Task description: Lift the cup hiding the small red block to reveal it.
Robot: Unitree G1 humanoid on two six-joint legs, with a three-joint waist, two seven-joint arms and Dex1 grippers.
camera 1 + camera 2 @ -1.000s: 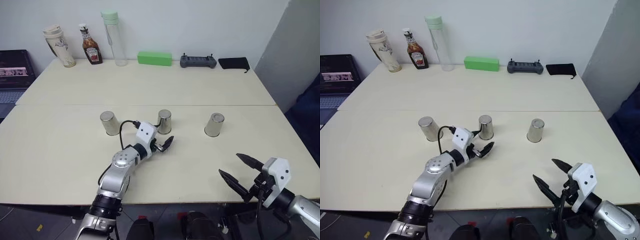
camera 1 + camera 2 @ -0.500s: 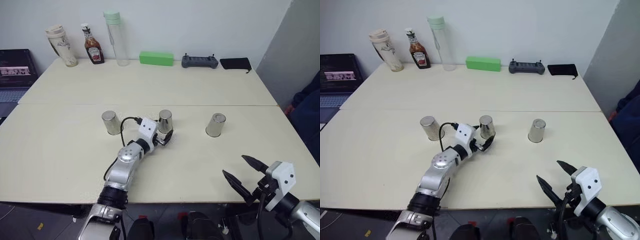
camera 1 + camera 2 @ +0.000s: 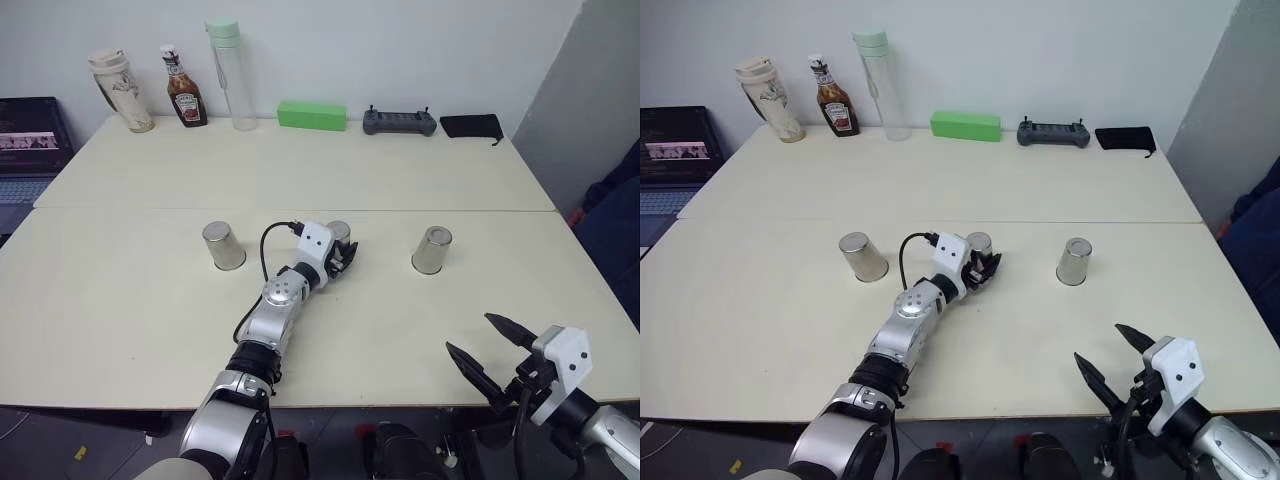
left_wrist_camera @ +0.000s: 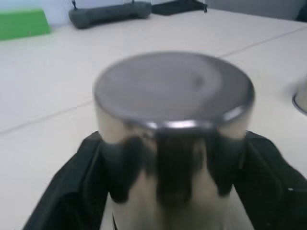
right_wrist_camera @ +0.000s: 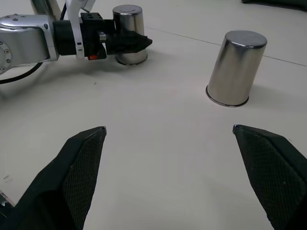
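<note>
Jaws of the left gripper (image 3: 345, 256) are clamped around the middle small shiny silver metal cup (image 4: 175, 139), one black finger (image 4: 72, 191) on each side of its wall, as the left wrist view shows. That cup stands upside down on the pale cream table (image 3: 150, 300), base up, rim on the tabletop, apparently not raised.

Taking the middle cup as landmark: an identical silver cup (image 3: 223, 245) stands well to its left, another silver cup (image 3: 431, 250) well to its right, both upside down and untouched. Beyond it, along the table's far edge, stand a beige lidded tumbler (image 3: 120, 92), a ketchup bottle (image 3: 182, 88), a tall clear bottle with pale green cap (image 3: 229, 75), a green rectangular box (image 3: 312, 115), a grey handheld controller (image 3: 398, 122) and a black pouch (image 3: 470, 126).

Right gripper (image 3: 490, 352) hovers at the near table edge, well to the right of the middle cup, its black fingers (image 5: 81, 163) spread wide apart with nothing between them.
</note>
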